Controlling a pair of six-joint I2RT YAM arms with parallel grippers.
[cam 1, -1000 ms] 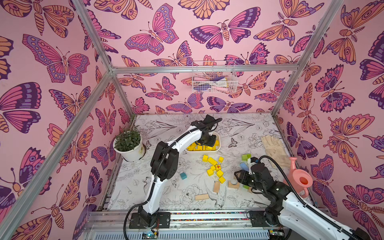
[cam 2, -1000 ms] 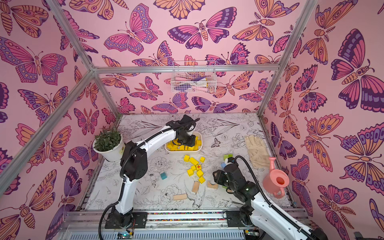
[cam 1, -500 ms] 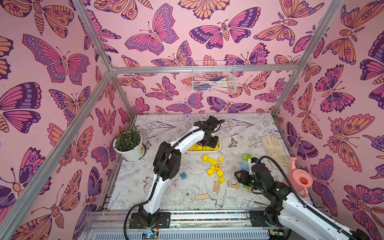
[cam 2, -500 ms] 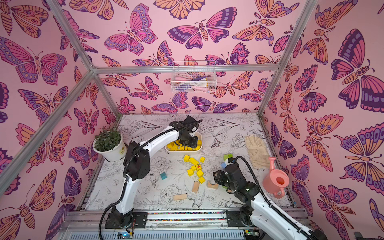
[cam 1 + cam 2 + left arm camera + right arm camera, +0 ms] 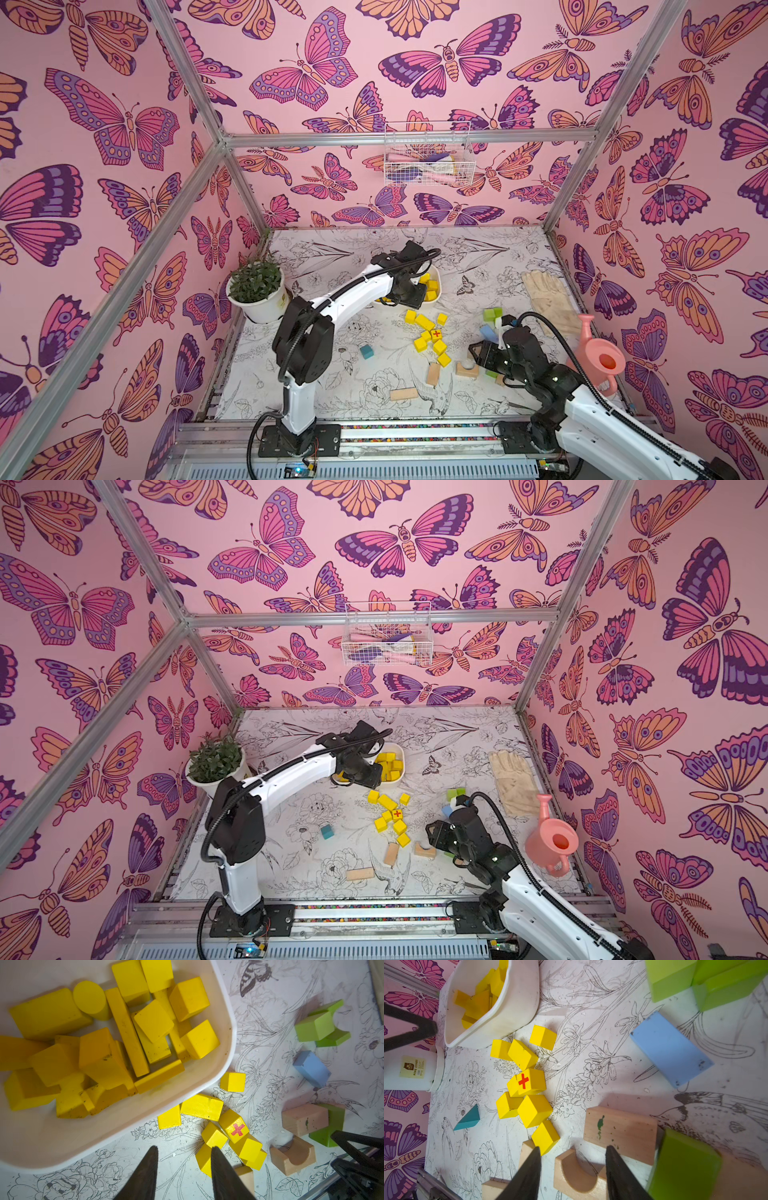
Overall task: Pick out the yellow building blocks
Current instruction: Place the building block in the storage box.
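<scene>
**Left arm** (image 5: 353,286): it is standing upright from its base at the front rail, then stretching its long white link across the bench (image 5: 332,386) toward the white bin (image 5: 436,275); the wrist is bending downward at the bin's near side. The left gripper (image 5: 184,1148) is pointing down at the bench; its jaws are standing apart, with printed surface and part of a loose yellow cube on the bench showing between them.

**Right arm** (image 5: 590,403): it is lying low, folding forward from the front right corner. The right gripper (image 5: 573,1148) is hovering over a tan arch block (image 5: 577,1174); its jaws are standing apart and clamping nothing.

**The yellow building blocks** (image 5: 124,1028): most are piling up inside the bin; the rest are clustering loose on the bench just beside its near wall, among them the cube with a red cross (image 5: 236,1126).

**Hidden or unclear:**
- In both top views the left wrist is covering the left gripper's fingers and part of the bin.
- In the left wrist view one finger is overlapping a loose yellow cube.
- In the right wrist view a green block (image 5: 683,1167) is running out of frame and blurring.
- Whether the right gripper's fingers are touching the arch block cannot be told.
</scene>
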